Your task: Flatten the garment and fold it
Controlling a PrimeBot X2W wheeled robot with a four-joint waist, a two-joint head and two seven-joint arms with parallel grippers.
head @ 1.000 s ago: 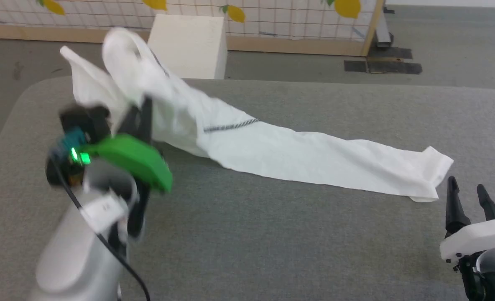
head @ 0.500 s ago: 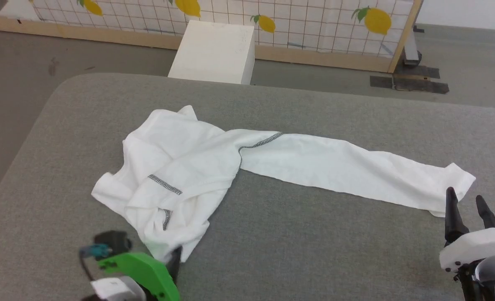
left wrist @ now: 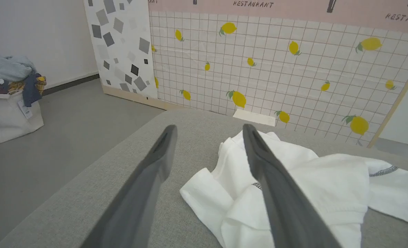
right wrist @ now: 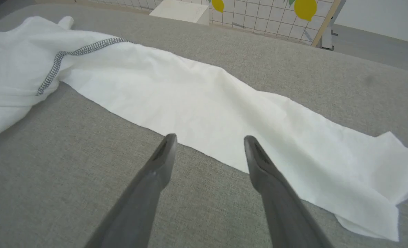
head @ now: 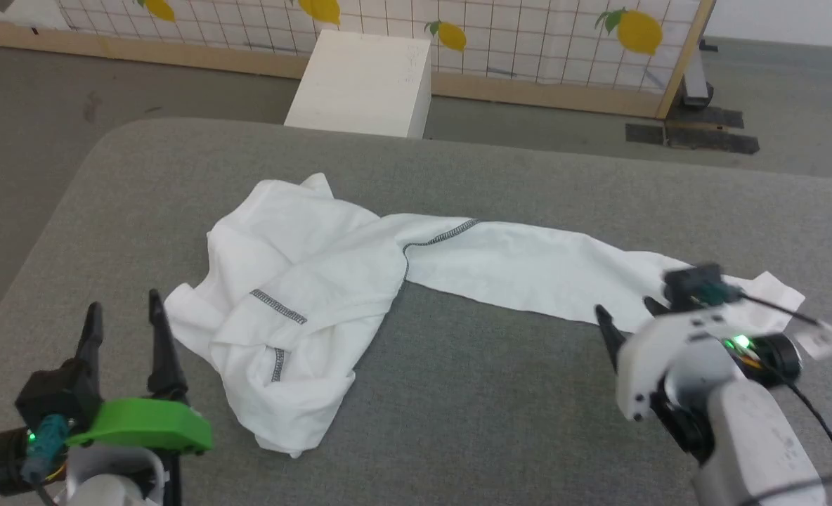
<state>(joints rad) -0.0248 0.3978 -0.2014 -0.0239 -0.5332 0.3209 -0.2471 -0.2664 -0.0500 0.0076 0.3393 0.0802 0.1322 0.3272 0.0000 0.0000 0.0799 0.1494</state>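
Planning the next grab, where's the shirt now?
Head view: white shirt lies on the grey surface, bunched beside the left gripper, its strip stretching toward the right gripper.

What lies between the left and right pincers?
Head view: the bunched part of the large white thin-fabric shirt, bare grey tabletop, then its long flat part.

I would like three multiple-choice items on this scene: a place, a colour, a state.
1. The white box stands: A. beyond the far edge of the grey surface; B. in that surface's middle; C. at its near edge.
2. The seam stitching on the garment is: A. red; B. black-and-white; C. yellow.
3. The left gripper is: A. open and empty; B. shut on the garment; C. shut and empty.
Answers: 1 A, it rises behind that edge; 2 B, dark and pale threads alternate; 3 A, its fingers stand apart, nothing between.
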